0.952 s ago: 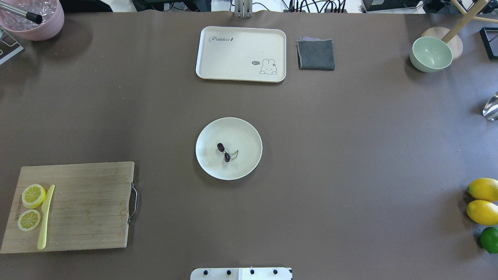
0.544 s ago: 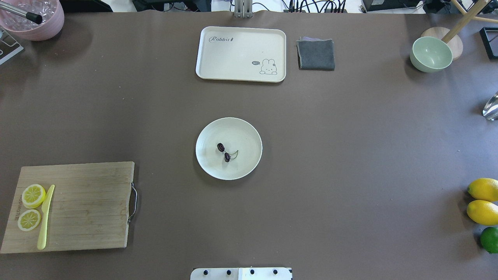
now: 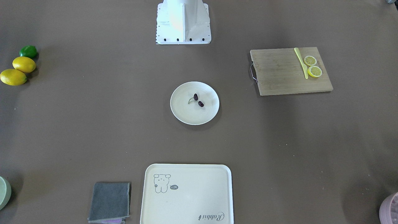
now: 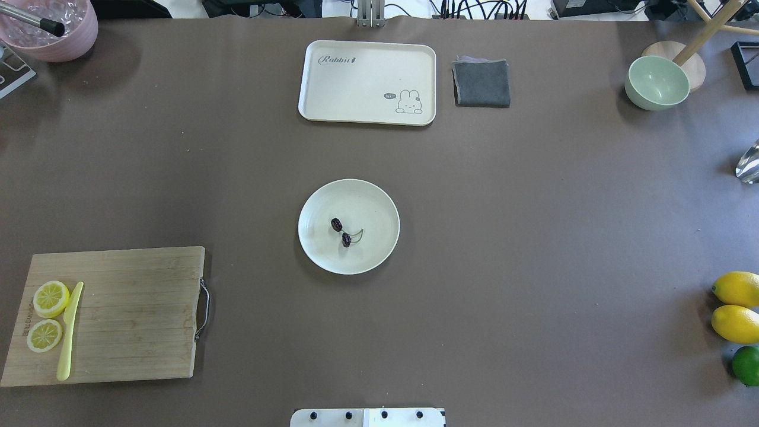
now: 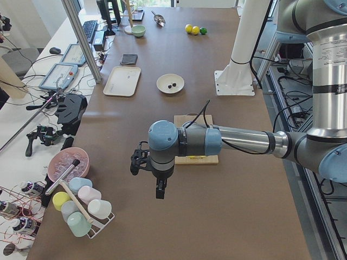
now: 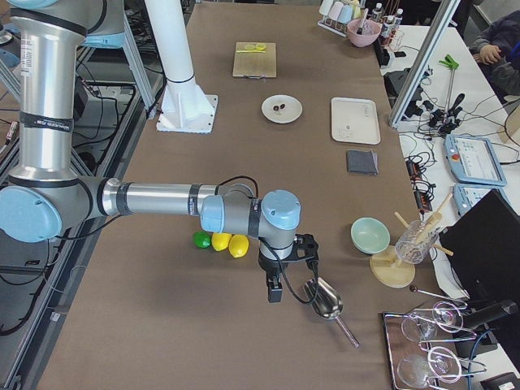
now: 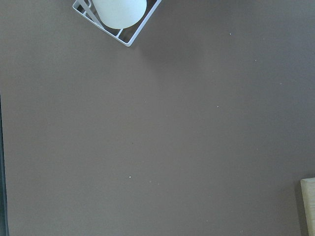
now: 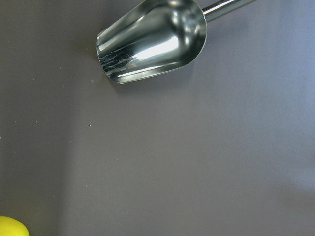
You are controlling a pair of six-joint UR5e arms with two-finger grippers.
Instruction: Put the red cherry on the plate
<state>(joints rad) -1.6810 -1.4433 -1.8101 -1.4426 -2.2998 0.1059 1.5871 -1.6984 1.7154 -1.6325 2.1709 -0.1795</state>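
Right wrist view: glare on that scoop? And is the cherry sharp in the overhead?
Right wrist-mounted: bright specular streaks inside the metal scoop, but its edges are sharp. Overhead exterior: even, soft light; the red cherry is tiny but crisp against the plate, with no glare.

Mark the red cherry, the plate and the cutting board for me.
red cherry [image 4: 346, 239]: overhead view, on the lower fruit of the pair.
plate [image 4: 379, 207]: overhead view, on its bare inner surface.
cutting board [image 4: 136, 314]: overhead view, on bare wood near its middle.
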